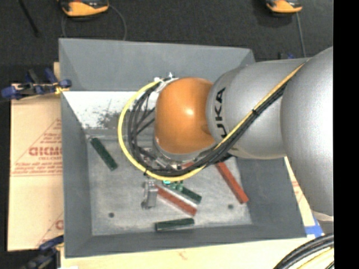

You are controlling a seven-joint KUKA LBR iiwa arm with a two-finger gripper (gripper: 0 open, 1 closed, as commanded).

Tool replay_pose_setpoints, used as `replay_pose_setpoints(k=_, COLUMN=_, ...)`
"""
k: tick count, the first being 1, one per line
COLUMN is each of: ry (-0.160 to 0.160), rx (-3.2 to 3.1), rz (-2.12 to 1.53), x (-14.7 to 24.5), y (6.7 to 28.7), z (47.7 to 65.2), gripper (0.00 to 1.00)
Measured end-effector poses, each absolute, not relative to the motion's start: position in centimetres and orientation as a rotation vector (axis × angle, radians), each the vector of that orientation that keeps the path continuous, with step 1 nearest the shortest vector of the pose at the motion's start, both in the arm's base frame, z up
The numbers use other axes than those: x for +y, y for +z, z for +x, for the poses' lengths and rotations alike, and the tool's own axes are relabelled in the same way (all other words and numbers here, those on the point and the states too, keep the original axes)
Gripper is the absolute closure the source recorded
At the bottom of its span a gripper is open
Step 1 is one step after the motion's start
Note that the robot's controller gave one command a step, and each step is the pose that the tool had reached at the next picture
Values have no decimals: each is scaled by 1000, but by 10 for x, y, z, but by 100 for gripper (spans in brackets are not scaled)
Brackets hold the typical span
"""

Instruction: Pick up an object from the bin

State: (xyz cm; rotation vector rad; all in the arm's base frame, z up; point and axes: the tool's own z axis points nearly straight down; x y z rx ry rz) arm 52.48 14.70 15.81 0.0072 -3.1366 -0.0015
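The claw [149, 195] hangs low in the grey metal bin [78, 167], pick not yet made.
It is just left of a reddish flat bar [178, 202] and a dark green flat bar [188, 193] at lower centre; clenched or released, I cannot tell. Next: straddle one, close.

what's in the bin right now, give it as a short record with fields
container: grey metal bin
arm: comes in from the right, its orange cover over the bin's middle
end effector: low over the bin floor, left of centre
nearest things: red-brown bar and green bar, lying side by side just right of it
other things: dark green bar at left; dark green bar by the near wall; red bar at right
held thing: cannot tell
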Motion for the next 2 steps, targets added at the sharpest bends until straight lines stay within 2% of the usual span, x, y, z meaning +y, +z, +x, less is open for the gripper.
replay_pose_setpoints(k=1, ry=1, rx=-3141, rz=80, x=110, y=69, z=501, gripper=0)
replay_pose_setpoints(k=2, ry=1, rx=-3148, rz=-25, x=32, y=72, z=514, gripper=0)
